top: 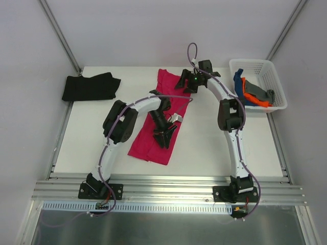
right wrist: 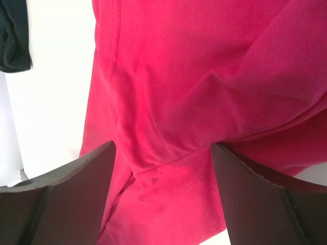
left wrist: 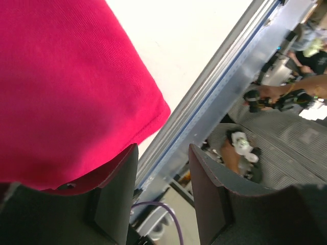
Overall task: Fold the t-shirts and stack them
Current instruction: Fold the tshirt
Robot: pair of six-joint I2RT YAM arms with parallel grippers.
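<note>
A crimson-pink t-shirt lies in a long strip down the middle of the table. It fills the right wrist view and the upper left of the left wrist view. My left gripper is partly shut over the shirt's near part, with nothing between its fingers. My right gripper is open just above the shirt's far end, its fingers spread over a seam. A black t-shirt lies folded at the far left. Blue, orange and grey shirts sit in the basket.
A white lattice basket stands at the far right of the table. The table's metal front rail runs along the near edge and shows in the left wrist view.
</note>
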